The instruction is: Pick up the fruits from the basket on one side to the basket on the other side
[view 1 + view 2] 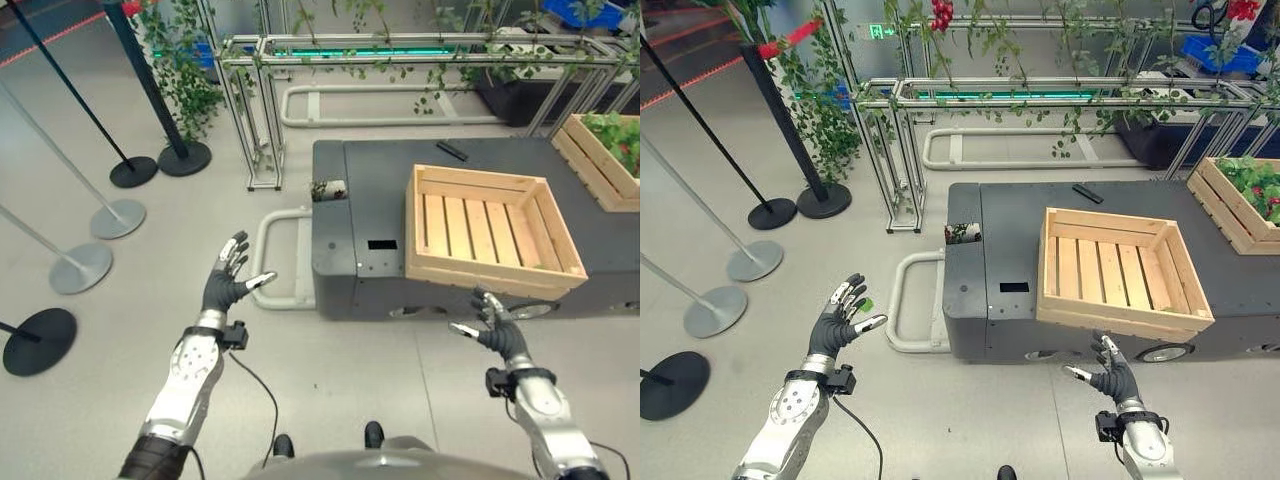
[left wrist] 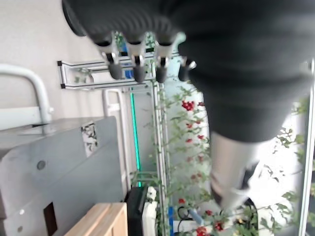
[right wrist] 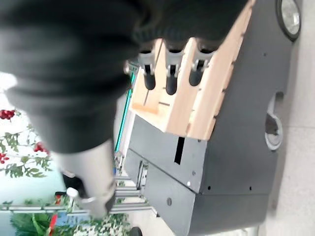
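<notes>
Black and silver fingers of the right hand (image 1: 497,330) are spread and hold nothing; its thumb sticks out to the side. Just past its fingertips stands a pale wooden crate (image 1: 488,232) on a dark grey cart (image 1: 345,250), and the crate's slatted bottom shows no fruit that I can make out. The left hand (image 1: 226,283) is raised over the floor, well to the side of the cart, fingers straight and apart, also holding nothing. Beyond the right hand and off to its outer side, a second wooden crate (image 1: 1238,201) is cut off at the picture's edge; it holds green leaves with small red fruit (image 1: 1260,188), too small to tell their kind. Farther still, behind a metal frame (image 1: 902,130), leafy plants (image 1: 825,120) carry more red fruit
</notes>
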Available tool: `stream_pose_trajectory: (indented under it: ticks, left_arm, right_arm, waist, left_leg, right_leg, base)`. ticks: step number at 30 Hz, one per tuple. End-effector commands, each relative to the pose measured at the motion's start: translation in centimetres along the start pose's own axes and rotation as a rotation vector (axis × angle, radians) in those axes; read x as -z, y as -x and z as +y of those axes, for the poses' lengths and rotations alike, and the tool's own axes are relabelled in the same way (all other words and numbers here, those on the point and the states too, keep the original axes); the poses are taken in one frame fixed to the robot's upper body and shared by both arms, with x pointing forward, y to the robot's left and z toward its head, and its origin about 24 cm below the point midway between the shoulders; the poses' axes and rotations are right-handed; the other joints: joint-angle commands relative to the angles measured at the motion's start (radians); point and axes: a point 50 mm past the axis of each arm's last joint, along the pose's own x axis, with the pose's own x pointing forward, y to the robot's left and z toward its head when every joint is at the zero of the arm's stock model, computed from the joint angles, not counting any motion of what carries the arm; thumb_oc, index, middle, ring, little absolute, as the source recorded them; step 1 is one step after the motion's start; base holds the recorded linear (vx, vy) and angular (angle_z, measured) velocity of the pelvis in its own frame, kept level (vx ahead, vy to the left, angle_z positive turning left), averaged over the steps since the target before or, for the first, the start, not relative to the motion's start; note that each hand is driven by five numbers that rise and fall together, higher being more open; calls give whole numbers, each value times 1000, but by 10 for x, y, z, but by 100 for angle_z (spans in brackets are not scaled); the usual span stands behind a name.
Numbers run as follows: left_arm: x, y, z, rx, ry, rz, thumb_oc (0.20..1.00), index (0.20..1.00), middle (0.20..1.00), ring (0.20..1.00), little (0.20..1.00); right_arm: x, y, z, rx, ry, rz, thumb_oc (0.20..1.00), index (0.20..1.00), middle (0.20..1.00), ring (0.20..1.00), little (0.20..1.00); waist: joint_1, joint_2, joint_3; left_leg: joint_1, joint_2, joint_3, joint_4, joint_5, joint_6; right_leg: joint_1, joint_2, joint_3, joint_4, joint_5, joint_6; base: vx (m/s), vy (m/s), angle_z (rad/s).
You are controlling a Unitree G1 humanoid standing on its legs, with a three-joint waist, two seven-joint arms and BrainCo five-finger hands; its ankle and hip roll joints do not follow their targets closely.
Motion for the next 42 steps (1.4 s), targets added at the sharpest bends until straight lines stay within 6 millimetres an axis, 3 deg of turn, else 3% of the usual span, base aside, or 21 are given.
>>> stream_pose_trajectory:
  ticks: [1,14,42]
  left_arm:
    - [-13,-4,11,-16,-65,-79,1000,1000,1000,1000,1000]
    - [15,4,16,-35,-72,49,1000,1000,1000,1000,1000]
    - [30,11,13,-14,-112,115,1000,1000,1000,1000,1000]
  right_arm:
    - [-24,-10,-6,21,-35,-120,1000,1000,1000,1000,1000]
    - [-9,-10,7,3,-62,-56,1000,1000,1000,1000,1000]
    - [-3,-10,15,-18,-72,-34,1000,1000,1000,1000,1000]
  waist:
    - [-2,-53,-29]
    - [7,-58,-53]
    - [9,-61,-57]
  left_leg:
    - [-26,16,8,101,-58,-10]
    - [13,-2,4,67,-70,6]
    - [18,0,-5,40,-58,7]
  right_leg:
    - [24,-23,-2,12,-49,74]
    - [47,-34,-13,10,-58,84]
    - [49,-29,-20,-3,-53,85]
  base:
    - [83,75,10]
    - [19,24,4]
    - [0,0,0]
